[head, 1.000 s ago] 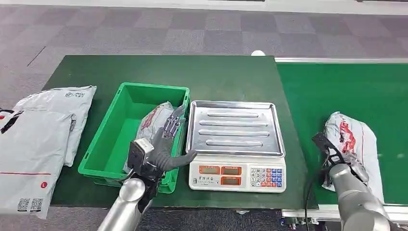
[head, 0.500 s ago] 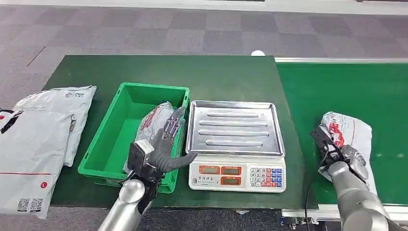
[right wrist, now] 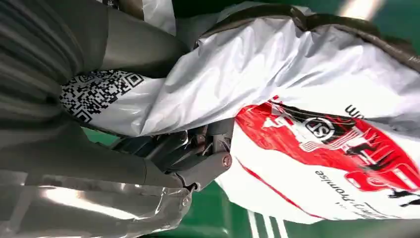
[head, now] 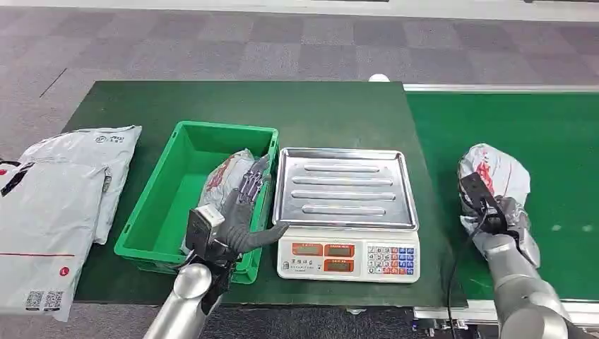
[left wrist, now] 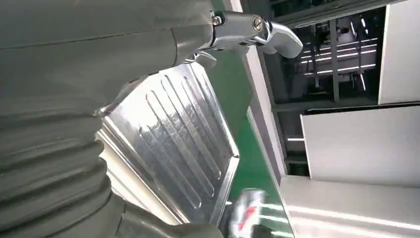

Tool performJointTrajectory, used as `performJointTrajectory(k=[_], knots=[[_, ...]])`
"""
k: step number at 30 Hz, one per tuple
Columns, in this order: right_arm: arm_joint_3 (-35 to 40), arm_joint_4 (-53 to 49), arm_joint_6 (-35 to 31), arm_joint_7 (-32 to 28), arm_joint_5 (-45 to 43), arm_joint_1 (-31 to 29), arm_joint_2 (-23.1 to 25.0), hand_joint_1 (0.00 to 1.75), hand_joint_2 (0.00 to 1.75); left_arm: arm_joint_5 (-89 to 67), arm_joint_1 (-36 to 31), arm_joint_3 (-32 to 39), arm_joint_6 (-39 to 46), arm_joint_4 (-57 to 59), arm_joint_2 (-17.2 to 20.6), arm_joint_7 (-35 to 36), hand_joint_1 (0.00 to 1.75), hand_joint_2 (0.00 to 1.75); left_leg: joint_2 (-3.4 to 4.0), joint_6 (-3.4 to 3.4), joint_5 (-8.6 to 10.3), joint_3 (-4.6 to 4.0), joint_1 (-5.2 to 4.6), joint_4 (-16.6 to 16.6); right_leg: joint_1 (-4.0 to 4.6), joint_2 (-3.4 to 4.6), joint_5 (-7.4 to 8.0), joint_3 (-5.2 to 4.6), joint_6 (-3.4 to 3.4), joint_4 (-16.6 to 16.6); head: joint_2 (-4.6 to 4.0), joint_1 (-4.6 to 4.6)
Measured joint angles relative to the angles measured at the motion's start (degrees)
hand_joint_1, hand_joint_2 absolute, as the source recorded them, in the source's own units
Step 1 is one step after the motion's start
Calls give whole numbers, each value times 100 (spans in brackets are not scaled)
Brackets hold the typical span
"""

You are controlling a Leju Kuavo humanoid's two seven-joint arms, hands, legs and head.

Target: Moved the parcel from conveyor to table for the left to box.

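parcel (head: 492,169) is being lifted off the green conveyor (head: 565,134), right hand (head: 510,220) wrapped around its near end, fingers closed on it. pickup step, i judge; next, carry it left to the table (head: 318,106). left hand (head: 240,212) rests, fingers spread and holding nothing, over the crate (head: 152,212).

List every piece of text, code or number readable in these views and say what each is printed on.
"Promise": small black print, partly legible, beside the red logo on the white parcel that the right hand holds.
QR code, same parcel: visible, not decodable.
Scale displays and keys: too small.
Grey mailers left of the green bin: logo, QR codes and print too small.
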Motion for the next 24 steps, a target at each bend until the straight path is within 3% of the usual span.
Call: performJointTrajectory(k=[4,5,8,17,21,24], knots=[[-2,-358,-887,-1402,-1153,74,87,175,175,15,14,0,9,0,0,-18,0,175,-5,0,0,-1,0,0,0,-2,0,0,0,0,0,0],[0,-703,-1184,-2075,-1823,146,155,175,175,35,11,-2,17,6,-2,-28,0,175,-3,0,0,2,2,0,2,0,-1,1,0,0,0,-2],[212,-1947,-1035,-2777,-3180,678,387,175,175,66,-21,-7,22,53,-4,-94,0,175,-15,0,0,-5,2,-1,2,-12,-4,0,-2,0,0,0],[2015,-5092,-1300,-2905,-3043,1961,780,175,175,109,-260,-28,-17,249,-7,-166,0,175,4,-5,-3,-2,5,-3,4,4,-5,-7,-4,1,0,-2],[2689,-5806,-864,-2763,-2971,2230,824,175,175,109,-344,-28,-17,319,-7,-197,0,175,7,-6,-3,0,5,-3,4,12,-5,-7,-4,2,0,0],[3258,-6110,-73,-2583,-2828,2347,824,175,175,109,-374,-28,-17,348,-4,-214,0,175,9,-6,-3,1,4,-3,3,12,-4,-7,-4,1,0,-2]])
